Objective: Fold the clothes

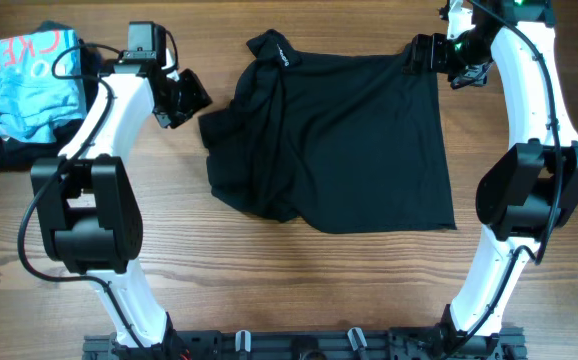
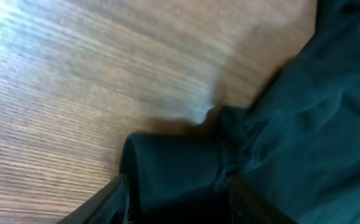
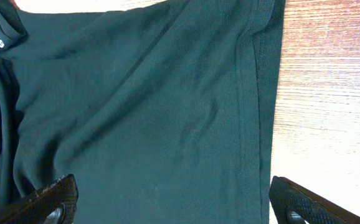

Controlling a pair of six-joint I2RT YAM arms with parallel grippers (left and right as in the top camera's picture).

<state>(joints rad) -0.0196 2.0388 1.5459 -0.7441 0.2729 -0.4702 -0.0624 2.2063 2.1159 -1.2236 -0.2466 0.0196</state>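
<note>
Black T-shirt point(image 1: 349, 140) is on the wooden table point(image 1: 269, 300), centre of the overhead frame. Its right part lies flat and its left side is bunched into folds. White lettering point(image 1: 282, 55) shows at the collar, top centre.

Left gripper point(image 1: 184, 98) is in the upper left, just beside the shirt's crumpled left edge. The left wrist view is blurry: the fingers point(image 2: 96, 205) sit at the bottom of the frame, part-way apart, with dark fabric lying between them. It doesn't look pinched.

Right gripper point(image 1: 424, 52) is in the upper right, at the shirt's top right corner. In the right wrist view the jaws are spread wide, one finger point(image 3: 49, 202) over the cloth and the other past the stitched hem over bare wood. It grips nothing.

Light-blue garment point(image 1: 24, 80) with red lettering sits in the top left corner, well apart from the shirt.
</note>
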